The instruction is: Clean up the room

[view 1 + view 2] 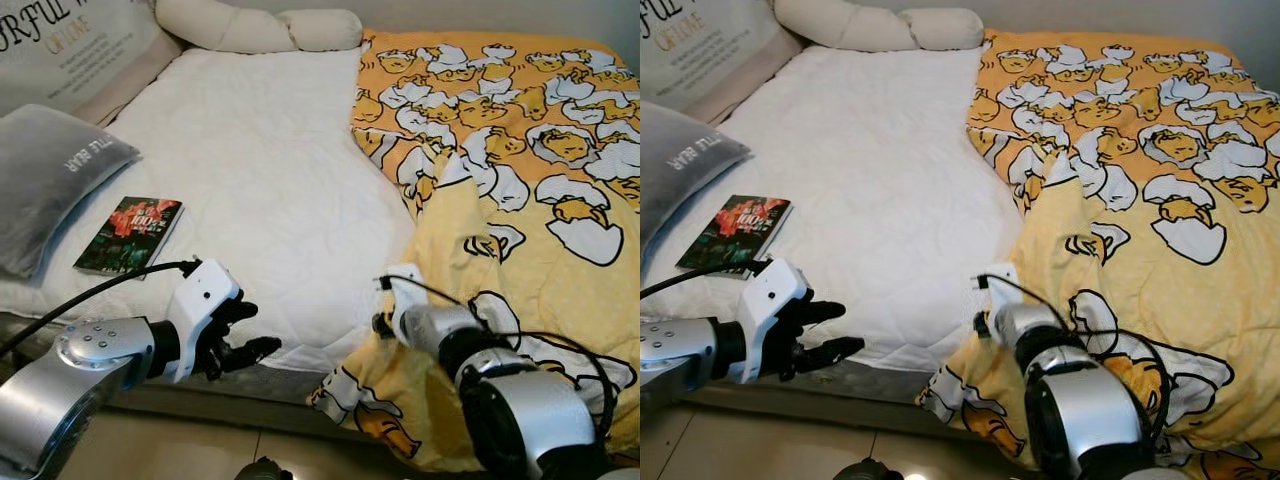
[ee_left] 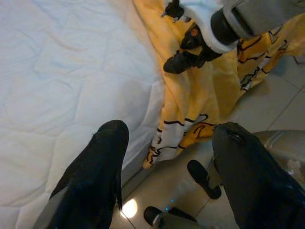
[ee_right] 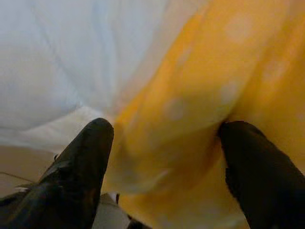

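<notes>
Yellow blanket [image 1: 520, 200] edge between the spread fingers of the right claw [image 3: 162, 157], ungripped; left claw [image 1: 240, 335] open, empty, beside the mattress [image 1: 250, 170].

You're in a home bedroom: a bed [image 1: 260, 170] with white quilted mattress, yellow cartoon blanket [image 1: 500, 150] on the right, pillows [image 1: 40, 180] far left, tiled floor [image 1: 180, 450] near.

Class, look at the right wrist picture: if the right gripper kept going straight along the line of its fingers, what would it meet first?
Most likely the yellow blanket. The right gripper is open, and the yellow cloth lies between and just ahead of its fingers, with the white mattress off to one side. How close the cloth is cannot be judged exactly.
</notes>
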`<state>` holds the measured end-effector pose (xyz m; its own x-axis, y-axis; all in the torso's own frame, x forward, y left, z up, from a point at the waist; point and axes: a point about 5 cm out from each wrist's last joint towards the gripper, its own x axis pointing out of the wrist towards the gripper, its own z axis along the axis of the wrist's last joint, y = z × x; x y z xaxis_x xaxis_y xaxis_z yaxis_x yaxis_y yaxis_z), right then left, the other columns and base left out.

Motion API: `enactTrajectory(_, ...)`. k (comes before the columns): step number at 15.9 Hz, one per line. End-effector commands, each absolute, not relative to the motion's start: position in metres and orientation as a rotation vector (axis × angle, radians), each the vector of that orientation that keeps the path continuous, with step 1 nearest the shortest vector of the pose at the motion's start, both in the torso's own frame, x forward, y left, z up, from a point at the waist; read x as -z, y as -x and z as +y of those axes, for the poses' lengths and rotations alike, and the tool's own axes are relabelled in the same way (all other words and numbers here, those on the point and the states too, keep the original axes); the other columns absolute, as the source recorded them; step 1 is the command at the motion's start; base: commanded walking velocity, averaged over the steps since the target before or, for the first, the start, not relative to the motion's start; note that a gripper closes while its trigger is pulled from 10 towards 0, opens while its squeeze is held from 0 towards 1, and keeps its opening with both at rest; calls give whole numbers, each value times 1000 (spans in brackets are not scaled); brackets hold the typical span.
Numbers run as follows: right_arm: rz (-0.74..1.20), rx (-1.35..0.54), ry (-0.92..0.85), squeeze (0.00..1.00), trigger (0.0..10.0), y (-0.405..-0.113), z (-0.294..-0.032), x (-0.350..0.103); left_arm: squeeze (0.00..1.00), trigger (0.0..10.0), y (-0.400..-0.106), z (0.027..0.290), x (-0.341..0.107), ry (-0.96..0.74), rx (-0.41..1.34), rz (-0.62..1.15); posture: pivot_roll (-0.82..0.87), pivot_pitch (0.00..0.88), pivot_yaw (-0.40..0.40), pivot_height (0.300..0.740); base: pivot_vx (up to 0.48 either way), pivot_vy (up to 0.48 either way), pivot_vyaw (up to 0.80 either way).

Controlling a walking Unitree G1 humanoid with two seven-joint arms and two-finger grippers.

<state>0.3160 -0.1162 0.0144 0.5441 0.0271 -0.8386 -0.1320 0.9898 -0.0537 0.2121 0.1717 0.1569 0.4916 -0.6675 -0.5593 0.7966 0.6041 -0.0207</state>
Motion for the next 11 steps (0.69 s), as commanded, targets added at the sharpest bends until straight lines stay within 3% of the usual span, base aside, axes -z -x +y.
enactTrajectory(1, 997, -86, 110, 0, 2667, -313, -116, -11, 0, 10000, -208, 174, -160, -261, 905, 568, 223, 68, 34, 740, 0, 0, 0)
enactTrajectory(2, 998, -87, 111, 0, 2667, -313, -115, -11, 0, 10000, -207, 173, -160, -258, 912, 572, 228, 71, 32, 740, 0, 0, 0)
enactTrajectory(3, 999, -80, 125, 0, 667, -312, -115, -10, 0, 10000, -200, 172, -161, -261, 948, 596, 236, 73, 28, 740, 0, 0, 0)
enactTrajectory(5, 1000, -61, 120, 0, 118, -312, -117, -9, 0, 10000, -198, 172, -161, -263, 959, 606, 241, 72, 23, 740, 0, 0, 0)
enactTrajectory(11, 1021, -35, 30, 0, 0, -307, -116, -4, 0, 10000, -193, 175, -165, -272, 955, 621, 262, 68, 18, 740, 0, 0, 0)
